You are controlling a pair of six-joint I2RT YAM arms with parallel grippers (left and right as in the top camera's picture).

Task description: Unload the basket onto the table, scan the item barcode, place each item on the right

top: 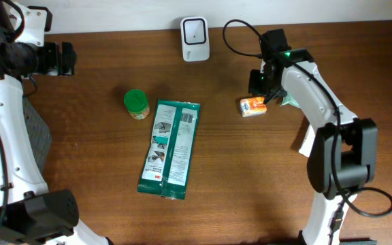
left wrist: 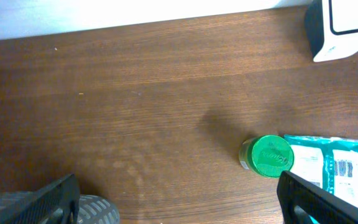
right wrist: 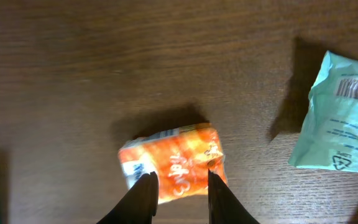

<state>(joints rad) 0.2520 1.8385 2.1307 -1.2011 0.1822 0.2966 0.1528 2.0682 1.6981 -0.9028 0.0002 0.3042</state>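
A small orange packet (top: 252,106) lies on the brown table, right of centre. My right gripper (top: 263,95) is over it. In the right wrist view its two dark fingers (right wrist: 143,193) are above the orange packet (right wrist: 173,158). The packet's white end sticks out past the left finger. The white scanner (top: 194,30) stands at the table's back edge, also in the left wrist view's corner as a white scanner (left wrist: 344,25). My left gripper (top: 63,59) is at the far left, open wide and empty (left wrist: 176,183).
A green-lidded jar (top: 136,103) stands left of centre next to a long green and white pouch (top: 171,148). A pale teal packet (right wrist: 344,118) lies just right of the orange one. The jar (left wrist: 267,155) and pouch (left wrist: 328,165) show in the left wrist view.
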